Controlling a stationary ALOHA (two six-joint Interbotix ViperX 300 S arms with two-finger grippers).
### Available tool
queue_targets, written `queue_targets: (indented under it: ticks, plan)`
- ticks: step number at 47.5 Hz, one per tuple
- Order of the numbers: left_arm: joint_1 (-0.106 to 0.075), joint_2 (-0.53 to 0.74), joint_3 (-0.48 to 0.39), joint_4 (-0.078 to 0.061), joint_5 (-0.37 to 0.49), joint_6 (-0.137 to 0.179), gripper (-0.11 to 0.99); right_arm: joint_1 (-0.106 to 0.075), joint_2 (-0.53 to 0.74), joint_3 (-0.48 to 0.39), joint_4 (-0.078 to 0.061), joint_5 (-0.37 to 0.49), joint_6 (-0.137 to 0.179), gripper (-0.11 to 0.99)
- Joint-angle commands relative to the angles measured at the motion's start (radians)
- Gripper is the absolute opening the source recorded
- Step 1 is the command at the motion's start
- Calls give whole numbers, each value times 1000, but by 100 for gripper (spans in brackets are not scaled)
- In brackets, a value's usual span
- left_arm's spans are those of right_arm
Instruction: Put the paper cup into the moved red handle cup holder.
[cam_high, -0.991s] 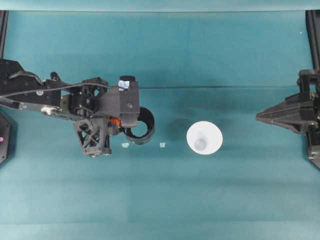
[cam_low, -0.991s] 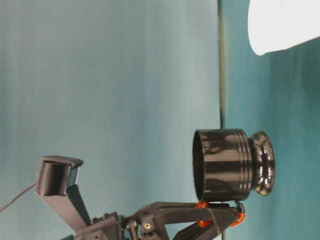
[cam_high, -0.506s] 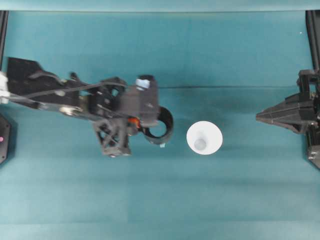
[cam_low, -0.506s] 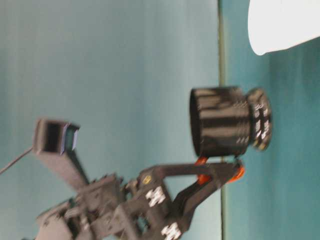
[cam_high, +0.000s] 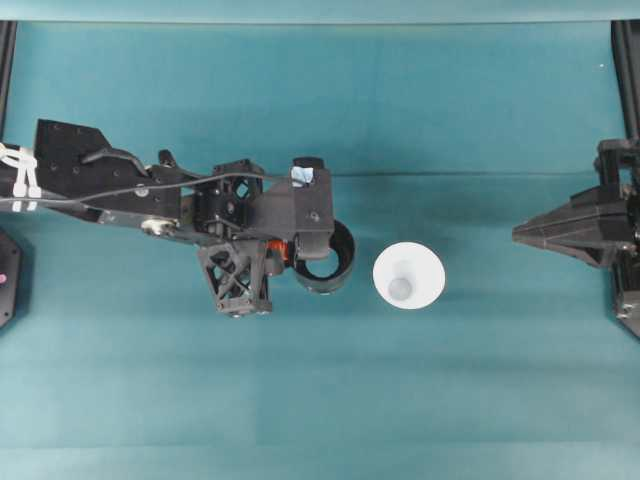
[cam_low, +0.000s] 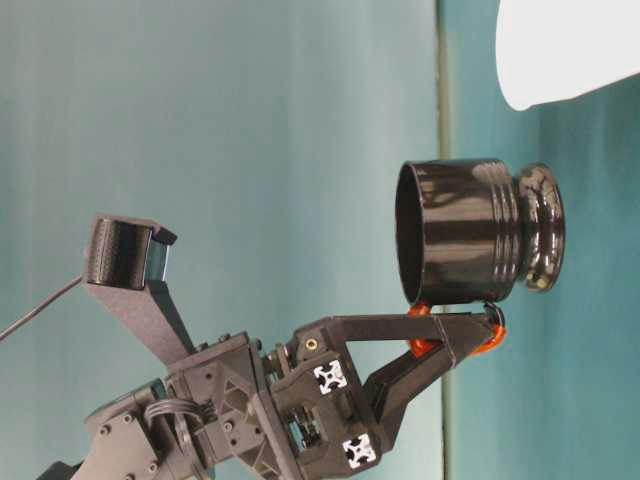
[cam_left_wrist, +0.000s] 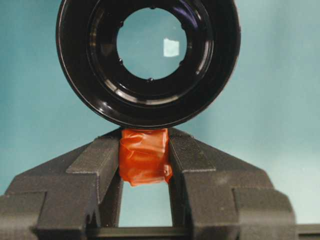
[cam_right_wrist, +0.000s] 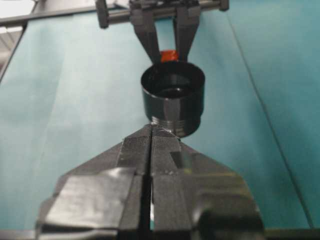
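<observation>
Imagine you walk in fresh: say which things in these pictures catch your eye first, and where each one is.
The glossy black red handle cup holder stands out first, left of the table's middle, gripped by its orange-red tab between the fingers of the left gripper. Just to its right the white paper cup sits alone and untouched on the teal table. Far right, the right gripper waits shut.

You see a glossy black red handle cup holder (cam_high: 325, 262), its orange-red tab between your black left hand's (cam_left_wrist: 145, 165) fingers, beside it a plain white paper cup (cam_high: 409, 277) on a teal counter (cam_high: 400, 400).
</observation>
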Motion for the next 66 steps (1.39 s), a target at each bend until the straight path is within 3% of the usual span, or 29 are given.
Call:
queue_targets:
  ticks: [1,19,27,42,66]
  plan:
    - [-3,9,6,3,-25,-3,27,-2,6,-14,3,0,6,-10]
    - [-3,86,54,2,-153,-12,27,-6,5,-14,2,0,6,-11]
    - [-5,94,51,2,-156,-12,26,-5,6,-14,2,0,6,-11]
    - [-25,115,60,2,-156,-3,26,-11,5,-14,2,0,6,-11]
    - [-18,117,60,2,-169,-3,26,-11,5,-15,3,0,6,-11]
